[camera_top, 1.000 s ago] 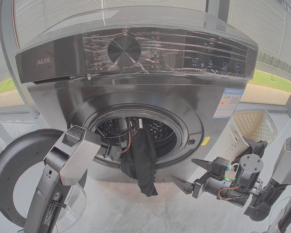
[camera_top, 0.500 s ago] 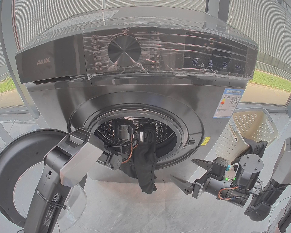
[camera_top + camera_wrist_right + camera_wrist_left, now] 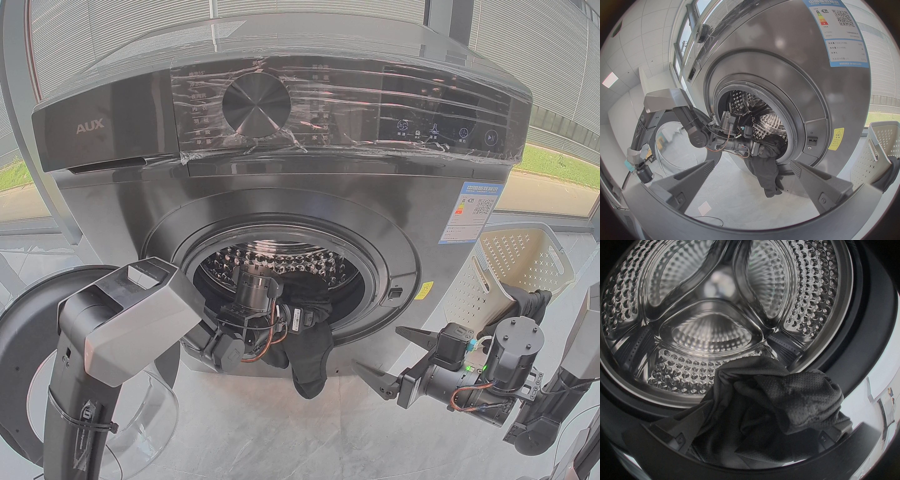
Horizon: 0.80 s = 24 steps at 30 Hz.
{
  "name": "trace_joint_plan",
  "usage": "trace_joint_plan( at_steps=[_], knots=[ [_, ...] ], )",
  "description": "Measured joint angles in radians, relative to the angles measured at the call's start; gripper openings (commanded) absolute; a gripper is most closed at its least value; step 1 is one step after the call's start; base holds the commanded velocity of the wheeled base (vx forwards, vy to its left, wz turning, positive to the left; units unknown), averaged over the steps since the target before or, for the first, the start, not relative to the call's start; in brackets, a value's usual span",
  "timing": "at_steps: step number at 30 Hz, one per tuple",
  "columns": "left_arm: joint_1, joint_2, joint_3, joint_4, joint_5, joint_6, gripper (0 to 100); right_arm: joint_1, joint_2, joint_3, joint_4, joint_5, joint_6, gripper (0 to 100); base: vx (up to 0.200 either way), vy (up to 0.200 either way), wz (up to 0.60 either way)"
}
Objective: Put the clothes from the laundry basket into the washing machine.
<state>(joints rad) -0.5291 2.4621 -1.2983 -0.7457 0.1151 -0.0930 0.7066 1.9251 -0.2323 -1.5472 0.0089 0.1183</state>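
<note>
At the lower centre of the head view the left gripper point(image 3: 756, 427) sits at the mouth of the washing machine point(image 3: 375, 206). Its jaws are spread, and the black garment point(image 3: 310, 359) lies loose between them, partly on the door lip point(image 3: 357, 328) and partly hanging outside. With nothing clamping it, the hanging weight may drag it to the floor point(image 3: 262, 431), or it may catch on the gripper at withdrawal. The right gripper point(image 3: 389, 357) hangs open and empty at lower right.

Black garment point(image 3: 310, 359) draped over washer point(image 3: 281, 187) mouth, tail hanging outside; cream basket point(image 3: 525, 256) right of washer, dark cloth point(image 3: 530, 303) over its rim
</note>
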Motion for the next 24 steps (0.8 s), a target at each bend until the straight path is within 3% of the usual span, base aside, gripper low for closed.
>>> trace_joint_plan(
  at_steps=[10,11,24],
  knots=[
    [0.001,-0.014,0.053,-0.004,-0.003,0.014,100,0.005,0.002,0.000,0.000,0.001,0.001,100,0.000,0.000,0.00],
    [0.001,-0.010,0.053,-0.006,-0.003,0.015,0,0.006,0.002,0.000,0.000,0.001,0.001,100,0.000,0.000,0.00],
    [0.006,0.051,-0.010,-0.019,0.019,0.004,0,0.010,0.003,-0.001,0.000,0.001,0.001,100,0.000,0.000,0.00]
  ],
)
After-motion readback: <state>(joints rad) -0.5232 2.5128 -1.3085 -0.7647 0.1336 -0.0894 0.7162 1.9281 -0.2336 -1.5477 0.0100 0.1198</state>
